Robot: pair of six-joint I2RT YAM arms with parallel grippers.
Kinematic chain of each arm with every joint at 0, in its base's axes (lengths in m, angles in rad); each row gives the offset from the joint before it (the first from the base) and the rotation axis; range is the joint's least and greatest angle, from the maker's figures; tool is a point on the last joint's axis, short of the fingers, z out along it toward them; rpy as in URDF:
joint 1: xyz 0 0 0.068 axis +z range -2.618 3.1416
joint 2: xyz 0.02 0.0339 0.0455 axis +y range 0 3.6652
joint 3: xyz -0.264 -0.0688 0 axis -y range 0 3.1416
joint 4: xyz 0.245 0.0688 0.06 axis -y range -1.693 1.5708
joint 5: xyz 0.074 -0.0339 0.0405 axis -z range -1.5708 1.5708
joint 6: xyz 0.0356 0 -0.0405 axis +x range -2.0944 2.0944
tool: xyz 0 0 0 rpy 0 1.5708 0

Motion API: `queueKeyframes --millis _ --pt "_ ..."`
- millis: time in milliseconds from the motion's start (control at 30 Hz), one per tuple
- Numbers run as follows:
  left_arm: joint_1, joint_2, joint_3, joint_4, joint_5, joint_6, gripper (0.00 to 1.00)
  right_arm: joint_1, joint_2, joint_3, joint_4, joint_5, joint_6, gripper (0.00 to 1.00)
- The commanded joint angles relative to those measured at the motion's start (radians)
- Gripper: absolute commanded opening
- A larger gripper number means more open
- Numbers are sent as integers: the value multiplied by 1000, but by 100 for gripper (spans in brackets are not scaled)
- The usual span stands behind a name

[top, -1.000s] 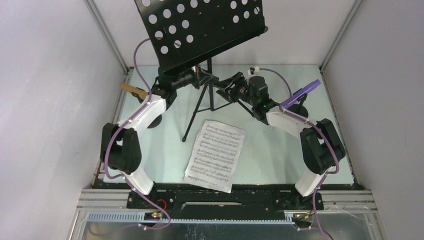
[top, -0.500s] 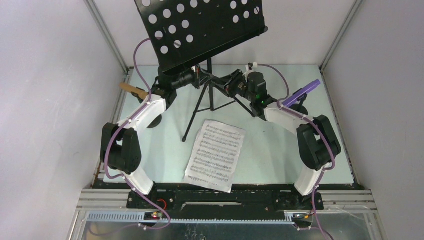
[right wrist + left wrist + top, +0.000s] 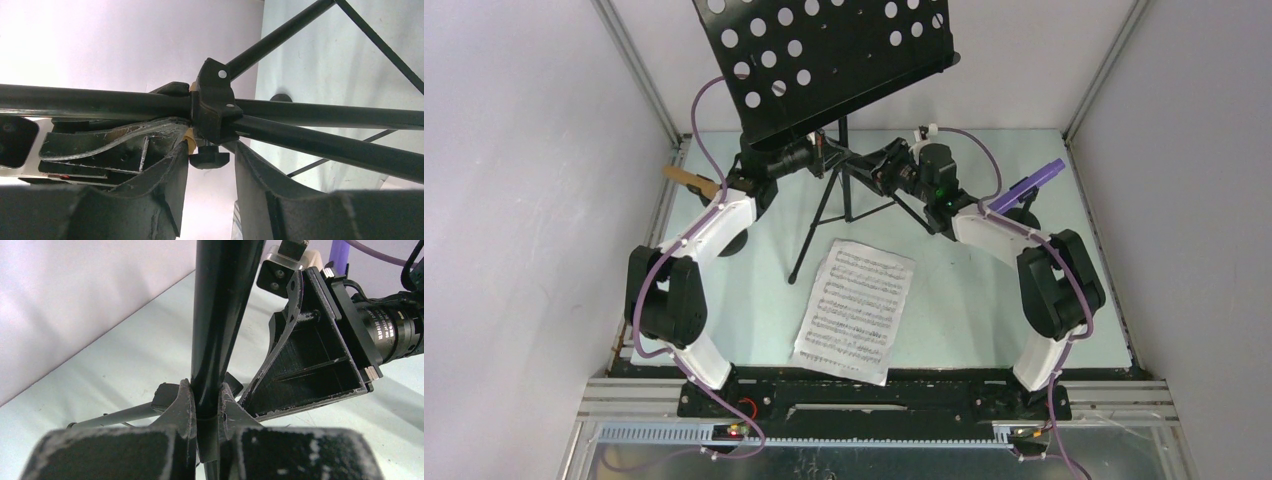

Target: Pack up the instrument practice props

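From above, the black music rack (image 3: 824, 55) stands upright at the back of the worktop (image 3: 984, 300) on its tripod legs (image 3: 816, 225), not folded; the sheet music (image 3: 856, 308) lies flat in front of it, at mid-worktop; the tan microphone (image 3: 688, 179) pokes out behind the left arm (image 3: 714, 225) and the purple microphone (image 3: 1026, 186) behind the right arm (image 3: 999, 235), both well apart from the stand. The left tool (image 3: 820, 152) has not budged in the last second; the right tool (image 3: 879, 172) has slid in closer to the post (image 3: 844, 190) and its jaws have narrowed; I take that as lining up to loosen the stand so that it can fold. I see no box, bag or case anywhere, so nothing looks packed yet.

From the left wrist, that tool is clamped together on the post (image 3: 220, 315), just above where the legs branch off.

From the right wrist, the jaws stand apart on either side of the small knob (image 3: 209, 159) under the collar (image 3: 215, 107); one side touches it, the other shows a sliver of gap; no firm grip yet, by my reckoning.
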Motion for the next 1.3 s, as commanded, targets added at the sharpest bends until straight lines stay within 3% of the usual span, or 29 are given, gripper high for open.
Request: queueKeyframes --millis 0,133,500,667,900,1267 --pt "-2 11 54 -22 -3 -37 8 -3 14 53 -1 -21 -22 47" --pt "-2 12 55 -22 -3 -37 8 -3 17 56 4 -19 -21 38" --pt "-2 11 55 -22 -3 -39 8 9 9 90 -62 -8 -119 29" --pt "-2 11 55 -22 -3 -39 8 38 -16 157 -218 69 -325 27" --pt "-2 11 54 -22 -1 -40 8 134 -24 268 -425 279 -736 24" --pt "-3 11 55 -20 -3 -41 8 284 -51 254 -416 526 -1241 19"
